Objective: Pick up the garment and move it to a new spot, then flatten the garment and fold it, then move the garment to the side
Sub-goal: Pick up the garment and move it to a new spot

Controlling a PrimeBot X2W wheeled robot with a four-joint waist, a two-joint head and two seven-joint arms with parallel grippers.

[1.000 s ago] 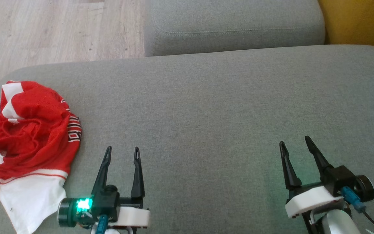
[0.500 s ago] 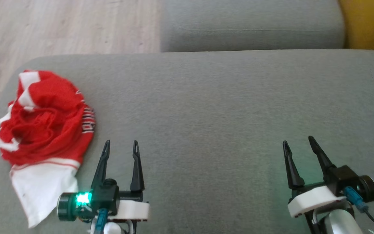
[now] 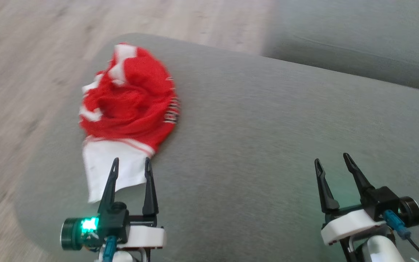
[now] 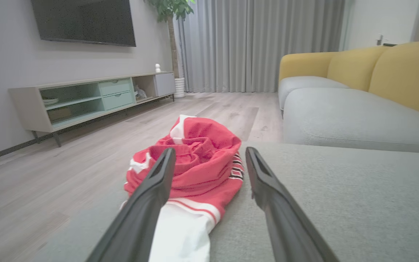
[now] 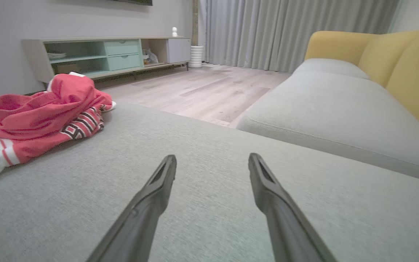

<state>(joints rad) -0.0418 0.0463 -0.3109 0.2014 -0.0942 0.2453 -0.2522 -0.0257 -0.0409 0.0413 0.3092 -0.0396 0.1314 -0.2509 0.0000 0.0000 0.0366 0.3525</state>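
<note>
Your left pincer stands wide open and empty, its tips by the white end of the garment; whether they touch it you cannot tell; your right pincer is equally wide open, holding nothing, over the grey cushion, well apart from the garment; the red-and-white garment lies crumpled at the cushion's left end.

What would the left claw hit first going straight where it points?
Probably the garment: its white end lies right ahead of the open left claw, red bundle just beyond. The claw's height above the cushion is unclear.
</note>
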